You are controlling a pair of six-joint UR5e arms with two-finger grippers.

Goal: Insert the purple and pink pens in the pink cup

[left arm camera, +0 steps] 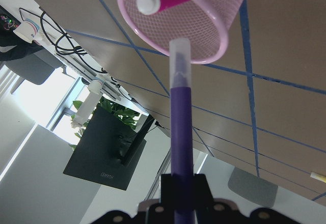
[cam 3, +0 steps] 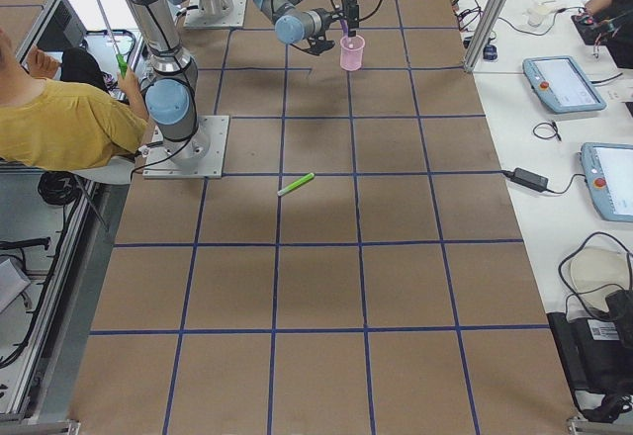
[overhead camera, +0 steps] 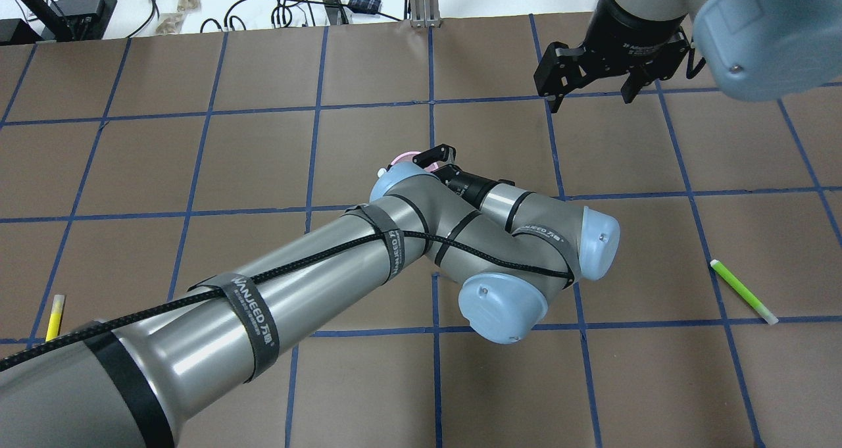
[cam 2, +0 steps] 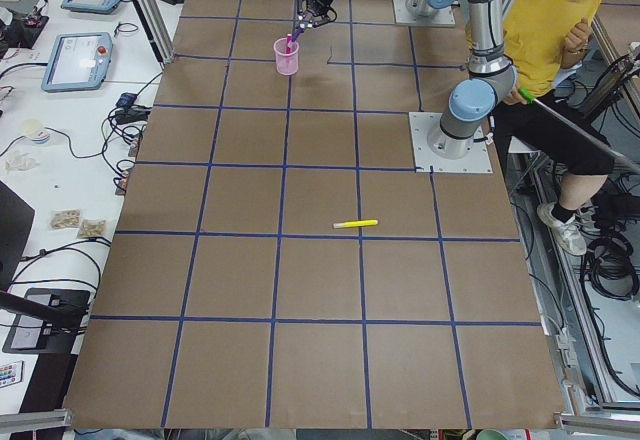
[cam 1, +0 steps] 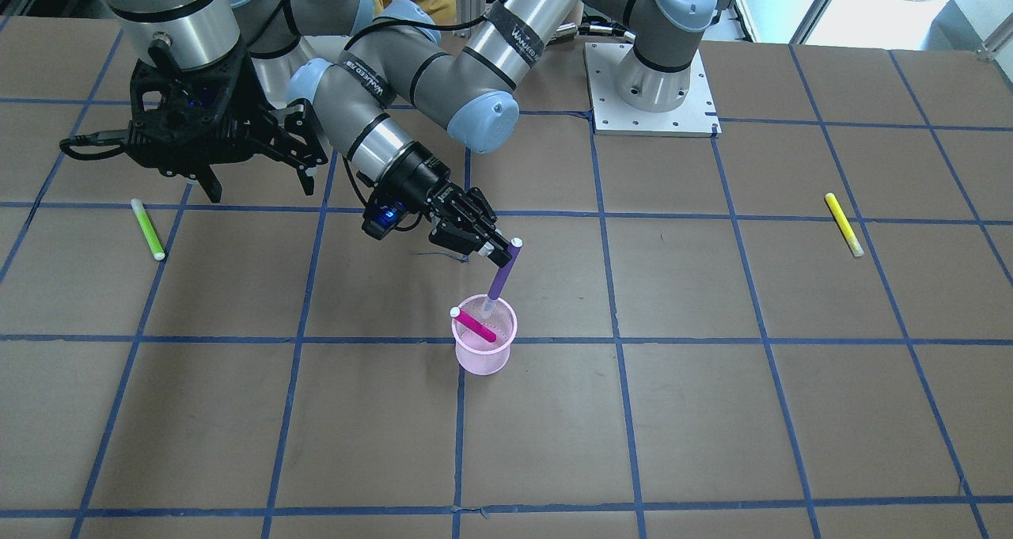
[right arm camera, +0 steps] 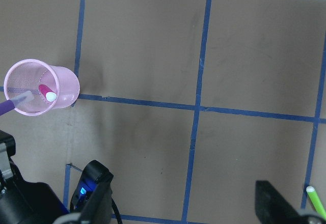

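Note:
The pink mesh cup [cam 1: 484, 351] stands upright near the table's middle, also seen in the right wrist view [right arm camera: 63, 84]. The pink pen [cam 1: 475, 325] leans inside it, white end up. My left gripper [cam 1: 506, 248] is shut on the top of the purple pen [cam 1: 502, 276] and holds it tilted above the cup, its clear-capped lower end just inside the cup's mouth. The left wrist view shows the purple pen [left arm camera: 181, 132] pointing at the cup's rim [left arm camera: 204, 35]. My right gripper [cam 1: 257, 183] is open and empty, well off to the side of the cup.
A green pen [cam 1: 148, 229] lies on the table on my right side, near the right gripper. A yellow pen [cam 1: 844, 224] lies far off on my left side. The brown table has a blue tape grid. A person [cam 2: 560, 20] sits behind the robot.

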